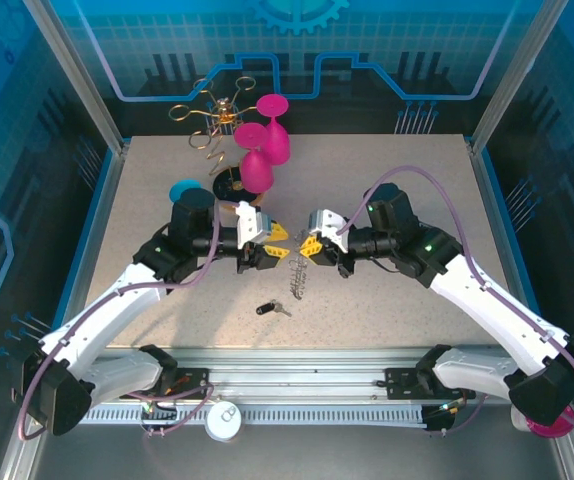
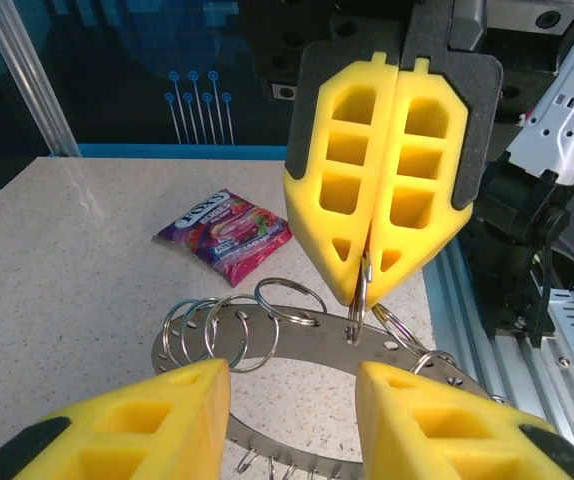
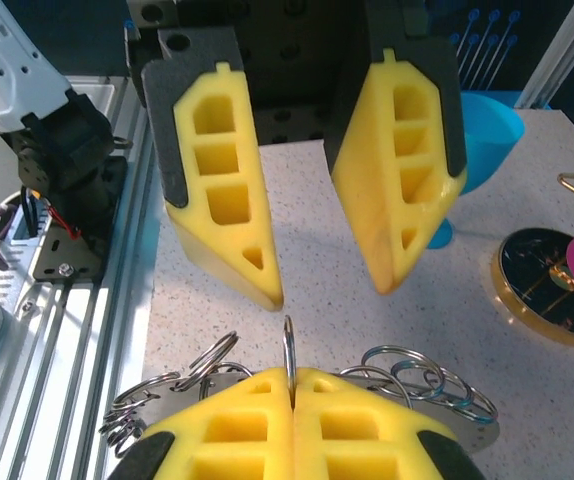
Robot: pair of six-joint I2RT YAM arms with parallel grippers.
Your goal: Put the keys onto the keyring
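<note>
Hold the right gripper (image 1: 310, 247) clamped shut on one small link of the keyring (image 1: 298, 281), steady. Lower the left gripper (image 1: 279, 243), part open and empty just beside the keyring, toward the keys (image 1: 272, 309) lying off the keyring's near side; pinch the black head.

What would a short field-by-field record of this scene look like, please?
left end effector: open, facing the keyring
right end effector: shut on one small loop of the keyring
keys: lying on the table, apart from both end effectors
task state: keys not yet on the keyring
other: candy packet on the table
</note>
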